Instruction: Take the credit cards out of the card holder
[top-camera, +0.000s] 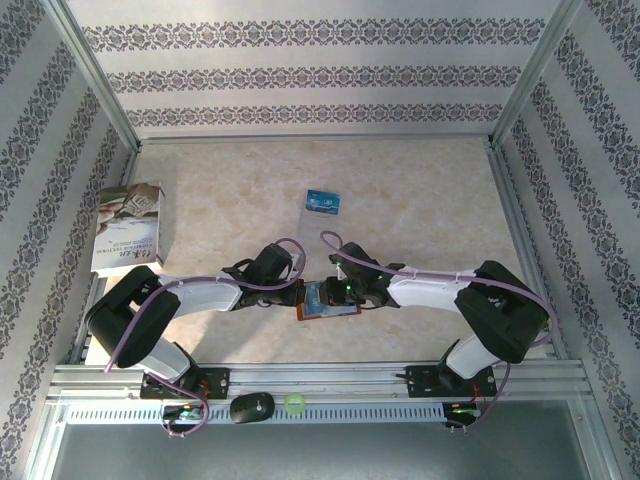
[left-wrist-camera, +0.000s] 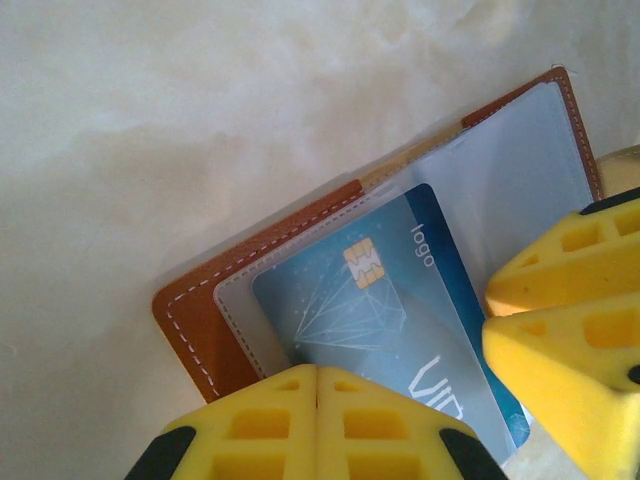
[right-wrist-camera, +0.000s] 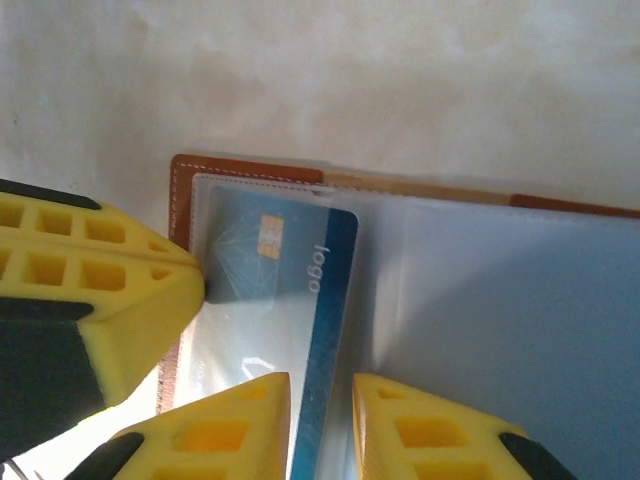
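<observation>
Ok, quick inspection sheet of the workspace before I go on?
Surface: pale marbled table.
Job's things: wallet open flat between the grippers, blue card in its clear sleeve; second card lies farther back.
Clutter: pale sheet at that second card; booklet left; mouse, green ball on near rail.
Grippers: left gripper shut at the sleeve; right gripper slightly open over the card.
Cables: purple, along both arms.
Surroundings: patterned walls, metal frame.

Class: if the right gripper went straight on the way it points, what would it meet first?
Most likely the blue card. Its edge lies just ahead of the slightly parted fingers of the right gripper, in the open wallet. How close is unclear.
</observation>
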